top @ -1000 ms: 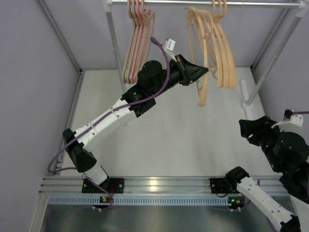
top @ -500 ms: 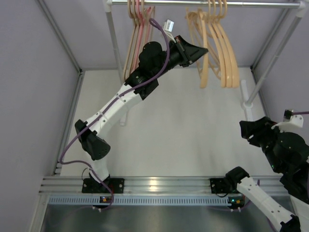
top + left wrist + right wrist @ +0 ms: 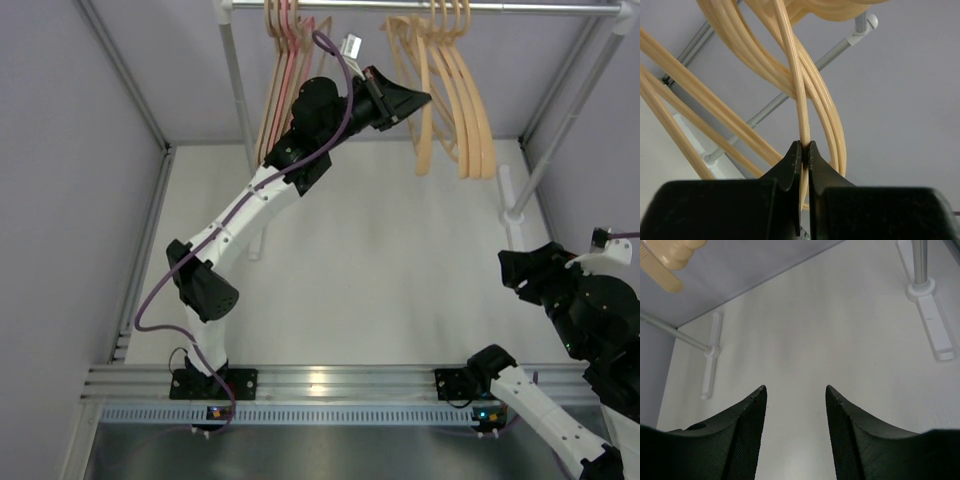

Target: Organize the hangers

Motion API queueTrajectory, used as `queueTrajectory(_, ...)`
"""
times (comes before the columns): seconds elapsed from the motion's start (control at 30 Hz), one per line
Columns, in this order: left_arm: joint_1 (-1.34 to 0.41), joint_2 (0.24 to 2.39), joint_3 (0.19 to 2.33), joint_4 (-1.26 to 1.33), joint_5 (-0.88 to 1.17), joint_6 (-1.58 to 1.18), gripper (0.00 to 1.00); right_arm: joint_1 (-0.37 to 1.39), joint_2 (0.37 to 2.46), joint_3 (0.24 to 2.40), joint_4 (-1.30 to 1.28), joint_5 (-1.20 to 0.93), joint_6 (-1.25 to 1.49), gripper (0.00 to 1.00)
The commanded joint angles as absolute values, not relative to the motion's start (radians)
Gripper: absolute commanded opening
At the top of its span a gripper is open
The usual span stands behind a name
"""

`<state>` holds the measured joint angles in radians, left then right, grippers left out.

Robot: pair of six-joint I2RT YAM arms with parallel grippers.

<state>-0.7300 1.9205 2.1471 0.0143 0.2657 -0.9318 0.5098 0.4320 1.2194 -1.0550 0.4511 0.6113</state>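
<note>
Left hand (image 3: 803, 150) is up at the rack over the desk's (image 3: 380, 290) far edge, clenched on one thin strand of a tan hanger (image 3: 799, 110). That's my first worry: it's a narrow pinch on smooth plastic, so the hanger could swivel or slide out if I swing it. In the wrist view the strand crosses right through the tan bunch (image 3: 468, 120), touching its neighbours, so any sideways pull may drag them along the rail (image 3: 530, 9) or hook one off. I can't tell from here whether my hanger's hook is seated on the rail, and letting go on a guess could drop it to the desk. Watch the arm too: its wrist joint and the purple cable (image 3: 336, 58) sit just beside the beige and pink set (image 3: 280, 90) toward the far-left corner, and a turn of the wrist could snag them. Right hand (image 3: 795, 390) is released, nothing between its fingers, parked well above the desk by its right edge, so there's no catch if something falls.
</note>
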Motion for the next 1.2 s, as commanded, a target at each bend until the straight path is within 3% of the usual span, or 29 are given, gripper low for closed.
queueTrajectory(0.0, -0.709, 1.928, 2.187, 0.021, 0.287, -0.959, 0.0, 0.523, 0.426, 1.249, -1.069, 0.46, 0.598, 0.49)
queueTrajectory(0.6, -0.687, 1.93, 2.155, 0.02, 0.325, -0.983, 0.02, 0.523, 0.423, 1.246, -1.069, 0.459, 0.601, 0.49)
queueTrajectory(1.17, -0.742, 1.727, 1.962, 0.037, 0.288, -0.919, 0.37, 0.523, 0.42, 1.243, -1.066, 0.468, 0.603, 0.5)
